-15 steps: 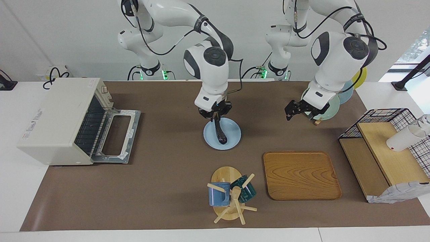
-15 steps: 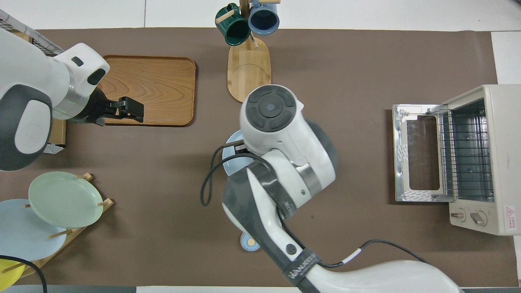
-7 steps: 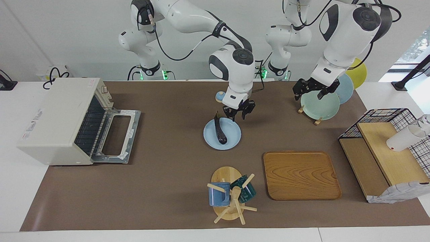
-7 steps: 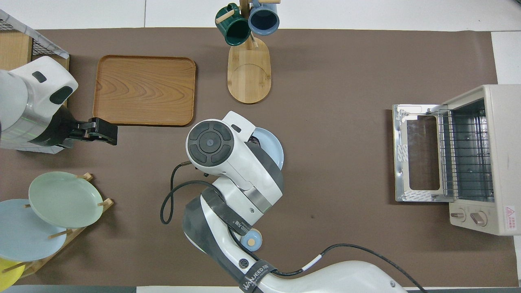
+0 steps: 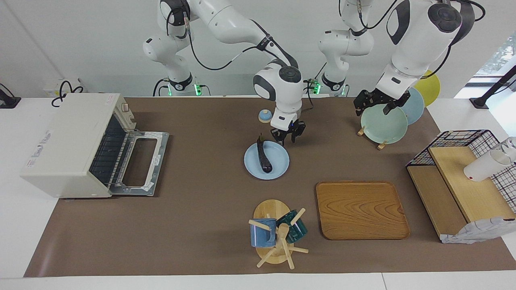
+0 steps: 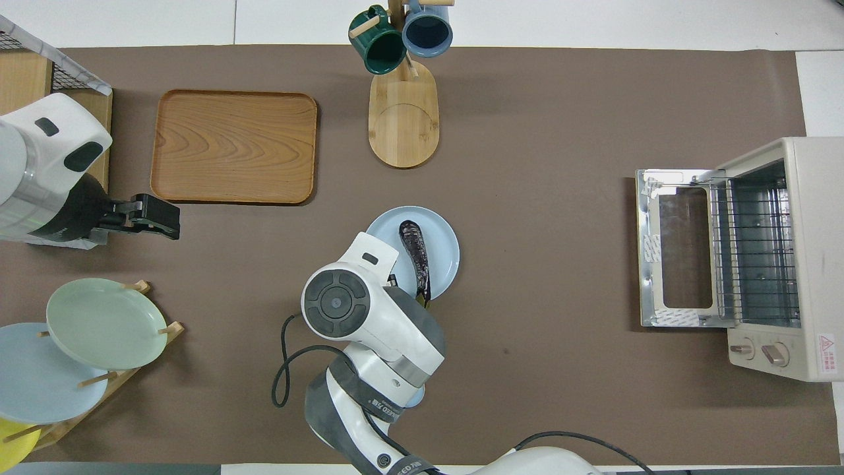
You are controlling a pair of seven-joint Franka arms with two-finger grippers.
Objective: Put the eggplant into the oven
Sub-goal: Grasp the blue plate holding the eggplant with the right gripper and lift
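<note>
The dark purple eggplant (image 5: pixel 264 157) (image 6: pixel 417 254) lies lengthwise on a light blue plate (image 5: pixel 282 166) (image 6: pixel 443 241) mid-table. My right gripper (image 5: pixel 287 137) hangs open just over the plate's edge nearest the robots, beside the eggplant's stem end, with nothing between its fingers. In the overhead view its wrist hides those fingers. The cream-white oven (image 5: pixel 68 145) (image 6: pixel 784 264) stands at the right arm's end of the table, its door (image 5: pixel 139 163) dropped open and the wire rack showing. My left gripper (image 5: pixel 375 105) (image 6: pixel 155 218) waits open and holds nothing, raised between the plate rack and the wooden tray.
A wooden tray (image 5: pixel 360 209) and a mug tree (image 5: pixel 276 233) with two mugs sit farther from the robots than the plate. A rack of plates (image 5: pixel 383 125) and a black wire basket (image 5: pixel 463 177) occupy the left arm's end. A small blue knob-like object (image 5: pixel 264 116) sits near the robots.
My right gripper moved down and drew back toward the robots; the eggplant stays on the plate. The left arm pulled back beside the plate rack.
</note>
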